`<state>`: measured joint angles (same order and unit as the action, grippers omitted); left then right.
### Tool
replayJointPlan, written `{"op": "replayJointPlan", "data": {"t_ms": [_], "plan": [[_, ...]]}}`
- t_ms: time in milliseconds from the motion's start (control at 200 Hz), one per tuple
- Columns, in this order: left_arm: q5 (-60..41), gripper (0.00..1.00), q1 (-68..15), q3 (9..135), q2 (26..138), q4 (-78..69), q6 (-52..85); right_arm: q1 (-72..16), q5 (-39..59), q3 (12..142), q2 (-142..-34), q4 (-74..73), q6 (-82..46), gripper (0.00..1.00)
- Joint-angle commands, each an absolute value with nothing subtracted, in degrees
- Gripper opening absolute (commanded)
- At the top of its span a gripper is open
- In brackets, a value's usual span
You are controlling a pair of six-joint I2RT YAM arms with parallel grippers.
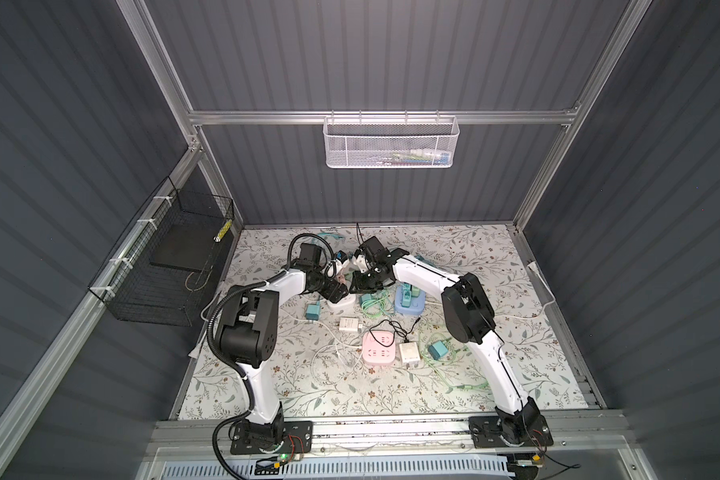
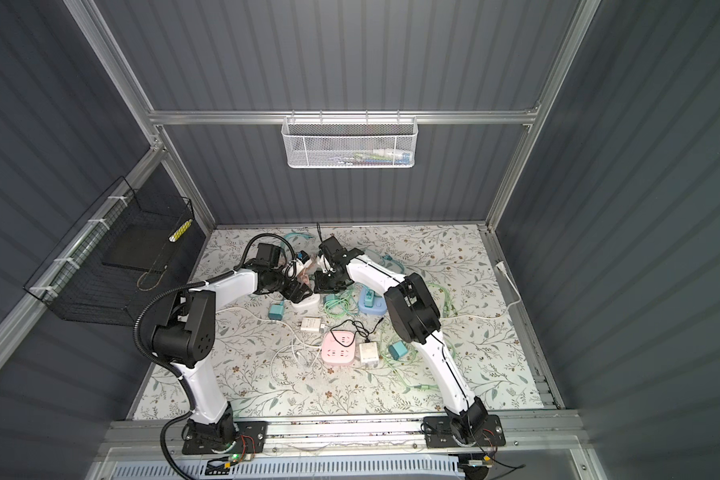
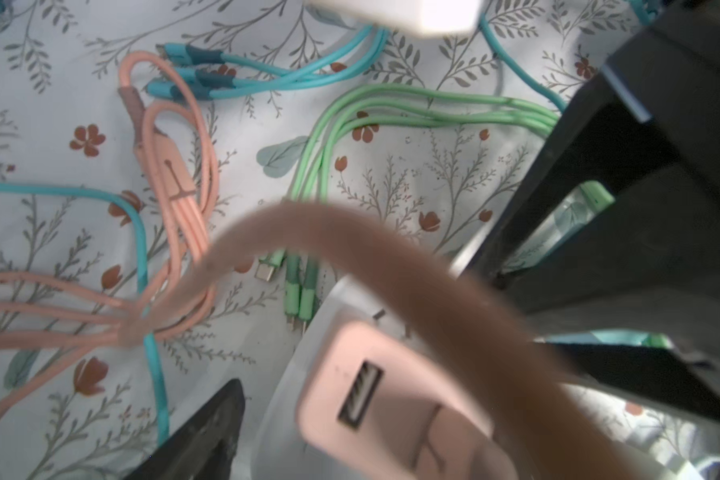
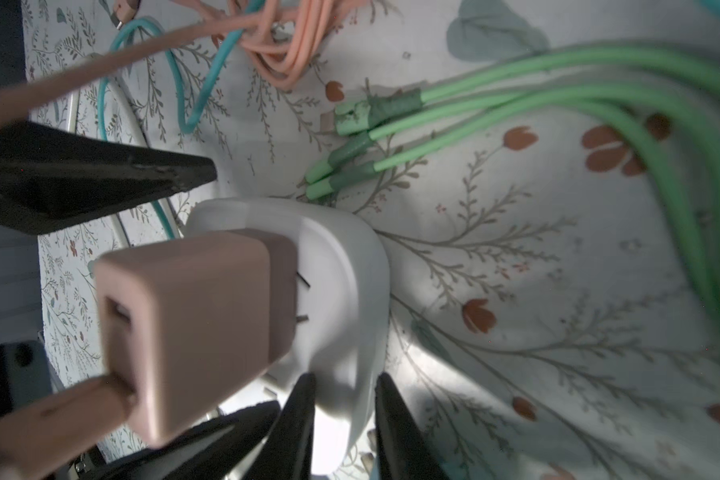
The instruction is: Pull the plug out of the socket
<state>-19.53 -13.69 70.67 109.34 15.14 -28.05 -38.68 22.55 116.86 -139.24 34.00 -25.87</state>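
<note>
a blurred pink cable (image 3: 350, 232) sags right across the left wrist lens, running to the pink plug (image 4: 192, 324); the plug sits in the white socket (image 4: 350, 270) between the two arms, prongs seemingly part showing, not yet free; the right gripper (image 4: 345, 376) pinches the socket's rim; the left gripper (image 1: 336, 293) stands wide around the plug, unclosed; clamping and pulling look left to do

Robot lab test cell: alu frame (image 1: 383, 117), grey ribbed wall panels (image 1: 371, 54), white mesh basket (image 1: 391, 143), floral bench mat (image 1: 350, 395).
</note>
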Motion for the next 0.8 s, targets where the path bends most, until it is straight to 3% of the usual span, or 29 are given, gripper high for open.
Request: {"op": "replayJointPlan", "data": {"t_ms": [0,655,795], "plan": [[-22.5,0.88,-12.9,72.5,110.6,15.4,-31.7,-38.1,22.9,117.9,-141.1,36.3,-26.1,0.27],[-24.7,0.79,-12.4,76.4,113.0,19.1,-40.3,-37.4,22.8,118.1,-141.6,37.7,-25.3,0.25],[-24.9,0.74,-12.4,77.0,113.3,19.2,-40.4,-37.4,22.7,118.2,-141.5,37.9,-25.2,0.31]]}}
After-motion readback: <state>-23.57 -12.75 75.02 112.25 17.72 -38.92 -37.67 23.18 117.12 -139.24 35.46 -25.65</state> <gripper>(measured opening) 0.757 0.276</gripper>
